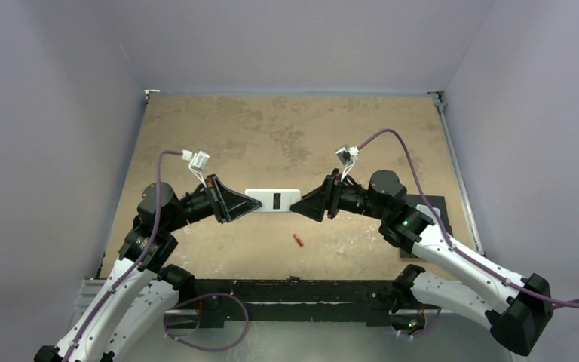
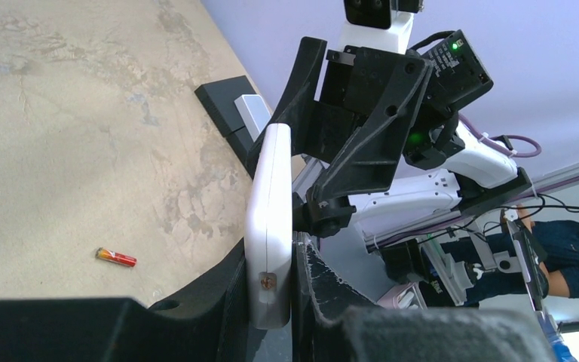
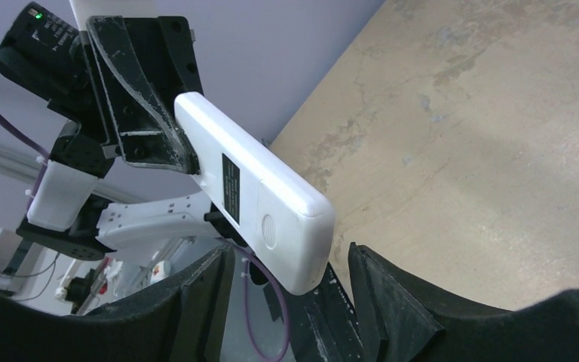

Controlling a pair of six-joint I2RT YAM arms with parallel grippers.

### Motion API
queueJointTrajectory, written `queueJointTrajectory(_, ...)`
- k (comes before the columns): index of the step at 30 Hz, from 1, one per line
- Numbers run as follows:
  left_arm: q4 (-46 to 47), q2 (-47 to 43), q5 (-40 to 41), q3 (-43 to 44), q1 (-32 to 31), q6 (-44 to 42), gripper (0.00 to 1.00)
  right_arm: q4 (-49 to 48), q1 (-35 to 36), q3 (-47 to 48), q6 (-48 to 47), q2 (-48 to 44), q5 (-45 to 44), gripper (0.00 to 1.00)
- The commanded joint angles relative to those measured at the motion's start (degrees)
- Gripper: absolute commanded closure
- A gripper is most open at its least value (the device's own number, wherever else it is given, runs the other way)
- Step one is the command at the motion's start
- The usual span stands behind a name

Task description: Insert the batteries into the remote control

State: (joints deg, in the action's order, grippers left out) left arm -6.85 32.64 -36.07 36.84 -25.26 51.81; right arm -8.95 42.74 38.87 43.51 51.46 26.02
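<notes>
Top camera: the remote control (image 1: 273,199) hangs above the middle of the desk (image 1: 271,128), plain white back up with a small dark label showing. The left tool (image 1: 250,204) is clenched on its left end. The right tool (image 1: 299,204) sits right at the other end. One red battery (image 1: 298,240) lies on the desk, a bit nearer the arm bases and apart from everything. Off to the right there's a grey block (image 1: 426,210) on a dark pad (image 1: 439,205).

Left wrist cam: the remote (image 2: 268,204) is seen edge-on, pinched between the left tool's (image 2: 271,302) two black fingers. The right tool (image 2: 292,181) faces it from the far end. The battery (image 2: 116,258) is down on the desk to the left.

Right wrist cam: the right tool (image 2: 292,181) is released, its fingers spread on either side of the remote's (image 3: 249,188) near end, with a gap visible on both sides. At the far end, the left tool (image 3: 173,139) is grasping the remote.
</notes>
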Motion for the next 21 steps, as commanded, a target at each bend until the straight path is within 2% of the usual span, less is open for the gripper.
queueJointTrajectory(1, 2.8, 0.2, 0.0, 0.3, -0.1, -0.1, 1.0, -3.7, 1.3, 1.5, 0.6, 1.1, -2.9, 0.36)
queueJointTrajectory(13, -2.2, -0.3, 1.1, 1.5, -0.1, -4.5, 1.0, -6.9, 2.1, 0.2, 2.8, 0.6, -5.0, 0.44)
queueJointTrajectory(21, -2.7, -0.4, 1.4, 1.2, -0.1, -5.0, 1.0, -8.2, 2.3, -0.4, 3.7, 1.0, -5.0, 0.58)
